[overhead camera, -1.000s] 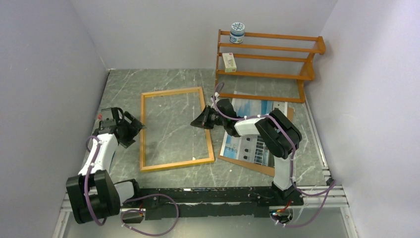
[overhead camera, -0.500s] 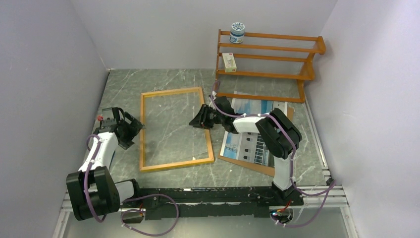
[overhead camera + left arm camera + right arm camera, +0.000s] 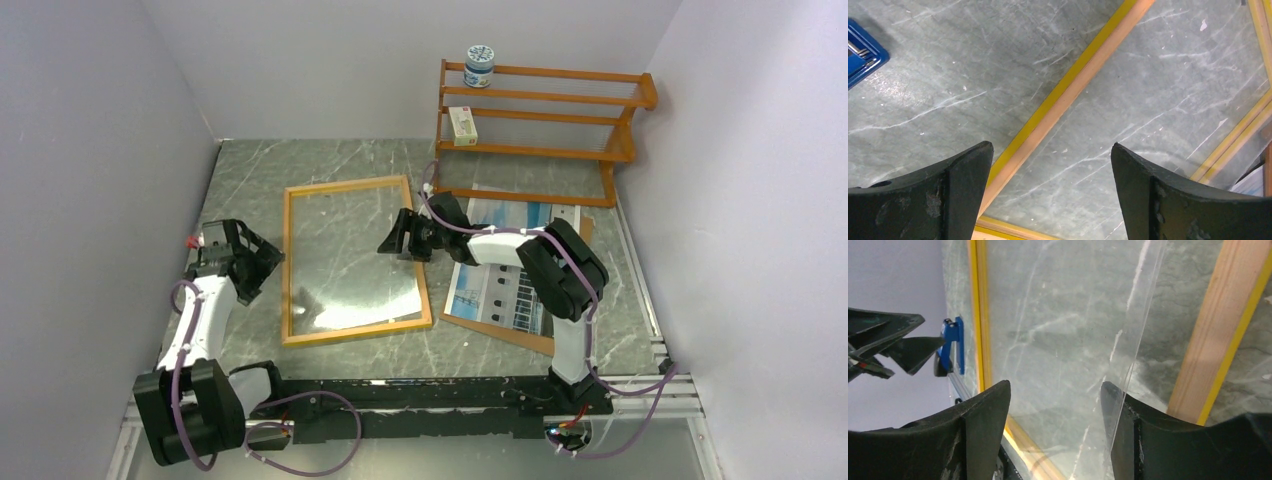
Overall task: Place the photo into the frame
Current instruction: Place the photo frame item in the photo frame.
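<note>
The frame [image 3: 288, 268] lies flat at centre-left of the top view, wood back up w/ yellow showing along the rail edges in the wrist views. A clear pane [image 3: 1063, 315] sits inside it. The photo [image 3: 490, 296] lies picture-up at centre-right on the brown backing board [image 3: 527, 341], partly under the right arm and just in front of the shelf rack [image 3: 540, 112].

The left gripper [image 3: 266, 262] hovers at the frame's left rail, fingers spread wide w/ nothing btwn them (its wrist view shows the rail passing under the gap). The right gripper [image 3: 393, 241] is just inside the frame's right rail, over the pane, jaws apart and pinching nothing.

Handling, as I judge it: the photo is thin paper, v. light and floppy. It will prob. sag or crease if lifted by one corner, and it lies flush on the board, so there's no lip to get under. Best hold is prob. a free edge at the lower left of the print, clear of the arm: slide it off a bit, then pinch. The frame is stiff but light and likely to skid on the marble table [image 3: 330, 165]. The pane looks slick and prob. fragile, so grip wood only.
</note>
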You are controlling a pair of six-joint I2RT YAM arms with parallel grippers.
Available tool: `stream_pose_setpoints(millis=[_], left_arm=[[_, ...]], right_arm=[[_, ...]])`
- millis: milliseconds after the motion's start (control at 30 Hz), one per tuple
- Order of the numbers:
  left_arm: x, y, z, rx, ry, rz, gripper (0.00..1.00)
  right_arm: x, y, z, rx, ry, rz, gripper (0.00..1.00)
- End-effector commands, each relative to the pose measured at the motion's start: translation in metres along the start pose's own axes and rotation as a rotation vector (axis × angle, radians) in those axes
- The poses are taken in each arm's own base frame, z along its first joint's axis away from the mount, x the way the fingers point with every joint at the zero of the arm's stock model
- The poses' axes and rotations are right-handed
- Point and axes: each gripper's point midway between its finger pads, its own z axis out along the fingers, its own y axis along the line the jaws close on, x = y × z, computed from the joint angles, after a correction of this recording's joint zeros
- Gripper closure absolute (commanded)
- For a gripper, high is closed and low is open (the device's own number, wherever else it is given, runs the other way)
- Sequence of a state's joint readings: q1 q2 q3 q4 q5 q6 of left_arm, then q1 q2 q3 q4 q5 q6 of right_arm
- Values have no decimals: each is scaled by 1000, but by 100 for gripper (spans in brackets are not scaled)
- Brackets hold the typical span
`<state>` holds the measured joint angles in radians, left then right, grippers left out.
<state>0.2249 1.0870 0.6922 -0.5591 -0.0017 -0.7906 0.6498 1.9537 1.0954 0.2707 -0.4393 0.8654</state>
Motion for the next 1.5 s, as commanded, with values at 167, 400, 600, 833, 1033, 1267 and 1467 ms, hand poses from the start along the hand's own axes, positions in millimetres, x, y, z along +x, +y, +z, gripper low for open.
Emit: stream_pose_setpoints(millis=[167,400,600,833,1033,1267,1467], left_arm=[[-36,-18,-45,-5,-81,78,6],[-29,-24,-46,40,-54,70,6],[-21,-17,-37,15,-25,65,6],[2,-10,-24,31,50,60,6],[23,0,-14,32,112,49,6],[30,4,-8,26,129,44,6],[30,10,-2,5,127,53,6]], right_arm=[[-27,10,-21,111,-84,-107,27],[-28,6,-27,145,-94,-119,25],[-28,5,-26,149,-86,-130,26],[-27,-4,-30,210,-68,-133,35],[-19,-19,-31,275,-32,-125,44],[-24,-30,-47,375,-69,-165,38],[-29,-38,-61,452,-92,-204,36]])
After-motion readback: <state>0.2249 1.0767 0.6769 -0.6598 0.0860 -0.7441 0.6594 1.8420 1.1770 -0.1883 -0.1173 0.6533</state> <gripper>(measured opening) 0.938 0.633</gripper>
